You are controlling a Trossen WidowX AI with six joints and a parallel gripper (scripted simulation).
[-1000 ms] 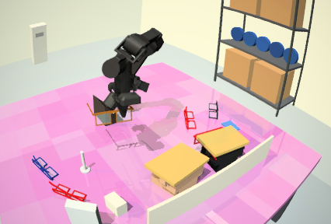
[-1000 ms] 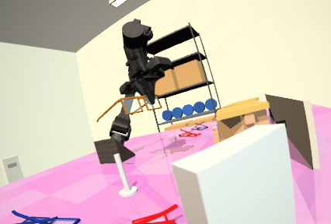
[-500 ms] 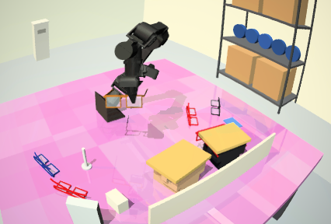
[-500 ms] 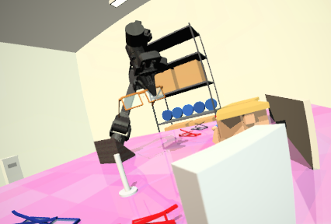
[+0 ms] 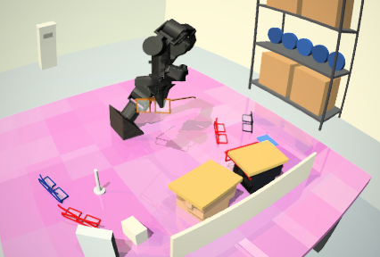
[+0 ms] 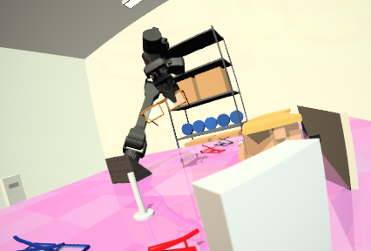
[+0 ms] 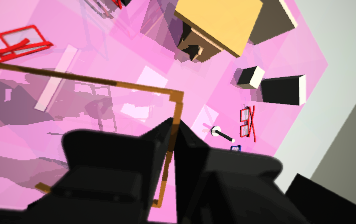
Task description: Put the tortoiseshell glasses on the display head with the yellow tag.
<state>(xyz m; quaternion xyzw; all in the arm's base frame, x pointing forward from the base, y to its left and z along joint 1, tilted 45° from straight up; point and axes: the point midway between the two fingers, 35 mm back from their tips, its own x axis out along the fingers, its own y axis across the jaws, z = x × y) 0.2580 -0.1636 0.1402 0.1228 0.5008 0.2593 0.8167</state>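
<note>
Grey shelf rack (image 5: 254,53) – cardboard boxes (image 5: 276,71), blue discs (image 5: 304,46), red glasses (image 5: 79,217), white post (image 5: 98,182)

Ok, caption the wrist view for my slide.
Gripper shut on the tortoiseshell glasses, held high above the pink table with one display head below.

The arm (image 5: 163,58) is matte black — blocky links, rounded joint housings.

Cream walls (image 5: 217,27) and a grey floor (image 5: 96,58) frame a glossy pink mat (image 5: 38,147). A dark metal shelf rack (image 5: 342,67) by the right wall carries cardboard boxes (image 5: 315,87) and a row of blue discs (image 5: 303,45). What looks like a ceiling light (image 6: 131,3) is only partly visible overhead.
</note>
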